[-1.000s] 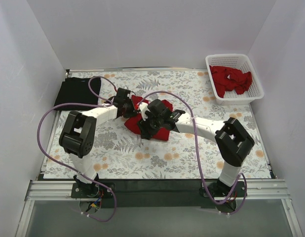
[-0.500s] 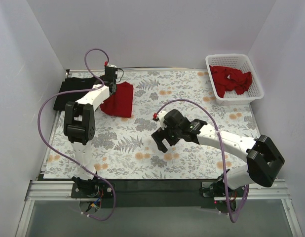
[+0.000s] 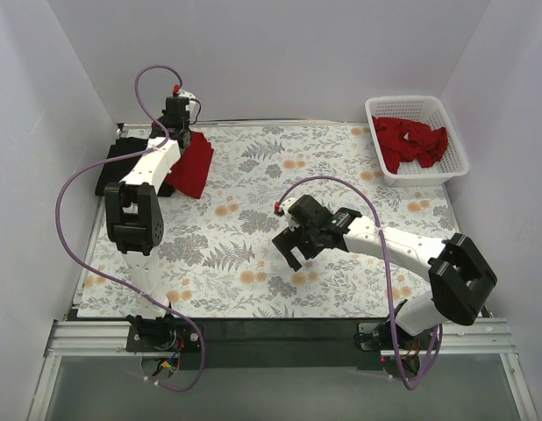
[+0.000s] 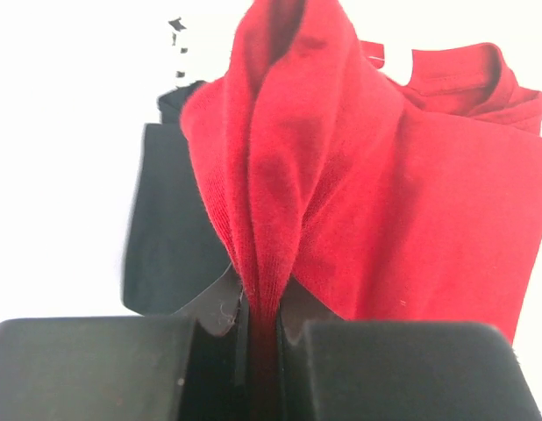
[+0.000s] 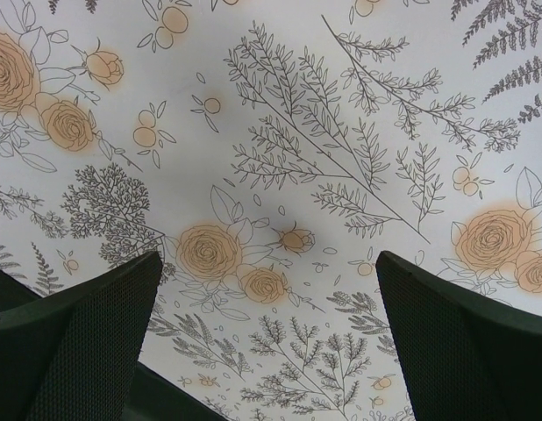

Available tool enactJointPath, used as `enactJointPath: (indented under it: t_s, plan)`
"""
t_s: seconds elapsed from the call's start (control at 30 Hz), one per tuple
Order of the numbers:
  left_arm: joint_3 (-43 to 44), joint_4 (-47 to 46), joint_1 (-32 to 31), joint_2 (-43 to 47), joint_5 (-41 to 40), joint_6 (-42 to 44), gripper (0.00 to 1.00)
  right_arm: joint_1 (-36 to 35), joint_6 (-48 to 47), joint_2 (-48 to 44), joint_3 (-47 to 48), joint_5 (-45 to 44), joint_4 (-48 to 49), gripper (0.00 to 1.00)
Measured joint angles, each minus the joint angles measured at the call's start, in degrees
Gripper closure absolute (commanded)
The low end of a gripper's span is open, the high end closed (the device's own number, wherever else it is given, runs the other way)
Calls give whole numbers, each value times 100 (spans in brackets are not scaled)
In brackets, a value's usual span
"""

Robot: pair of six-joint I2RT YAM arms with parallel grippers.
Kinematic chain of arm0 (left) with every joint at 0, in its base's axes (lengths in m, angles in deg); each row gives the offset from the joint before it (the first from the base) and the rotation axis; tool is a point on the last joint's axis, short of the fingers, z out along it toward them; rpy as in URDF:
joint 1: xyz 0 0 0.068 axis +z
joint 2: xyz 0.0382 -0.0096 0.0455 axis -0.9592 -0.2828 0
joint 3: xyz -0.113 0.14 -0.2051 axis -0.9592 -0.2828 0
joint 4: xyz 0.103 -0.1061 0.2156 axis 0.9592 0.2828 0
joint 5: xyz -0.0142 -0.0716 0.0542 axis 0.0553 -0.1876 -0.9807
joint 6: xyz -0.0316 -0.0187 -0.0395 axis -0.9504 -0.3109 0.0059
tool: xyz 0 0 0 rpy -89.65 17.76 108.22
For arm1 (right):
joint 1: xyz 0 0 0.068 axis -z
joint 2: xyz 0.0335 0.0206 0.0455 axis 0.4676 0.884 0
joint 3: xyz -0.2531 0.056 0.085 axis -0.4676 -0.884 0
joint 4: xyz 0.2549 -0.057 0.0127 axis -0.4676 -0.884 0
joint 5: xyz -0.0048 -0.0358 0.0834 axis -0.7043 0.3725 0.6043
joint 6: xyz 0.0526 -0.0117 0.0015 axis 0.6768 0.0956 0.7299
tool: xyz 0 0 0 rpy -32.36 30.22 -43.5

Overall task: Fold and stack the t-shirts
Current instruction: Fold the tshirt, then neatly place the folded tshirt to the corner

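Note:
My left gripper (image 3: pixel 176 132) is shut on a folded red t-shirt (image 3: pixel 192 165) at the far left of the table; the cloth is pinched between the jaws (image 4: pixel 264 303) and hangs down over the mat. A black t-shirt (image 3: pixel 122 162) lies flat under and left of it, also seen as a dark shape (image 4: pixel 170 237) behind the red cloth. More red t-shirts (image 3: pixel 411 142) sit crumpled in the white basket. My right gripper (image 3: pixel 293 256) stands open over the mat's middle, with nothing between its fingers (image 5: pixel 96 324).
The white lattice basket (image 3: pixel 455 162) stands at the back right corner. A floral mat (image 3: pixel 341 281) covers the table. White walls close in the left, back and right sides. Purple cables loop above both arms.
My left gripper carried the red t-shirt from the table's middle to the far left, over the black one. My right gripper opened wide and drew back a little to the right.

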Motion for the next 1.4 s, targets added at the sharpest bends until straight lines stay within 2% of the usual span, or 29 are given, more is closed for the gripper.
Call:
enactJointPath:
  t_s: [0.6,0.97,1.3,1.33,1.37,1.4]
  plan:
    - [184,57,599,-59,-35,503,100,0,-103,240,302,-68,-330,2]
    - [433,-151,1082,-787,-374,824,99,0,-120,520,439,-28,-442,2]
    - [782,-649,1185,-1167,-743,1161,97,0,-122,590,452,-26,-516,2]
    - [782,-667,1196,-1220,-767,1174,97,0,-122,597,452,-26,-520,2]
    - [782,-678,1211,-1285,-793,1191,88,0,-122,608,455,-24,-527,2]
    - [782,-678,1231,-1344,-809,1207,86,0,-122,623,461,-22,-535,2]
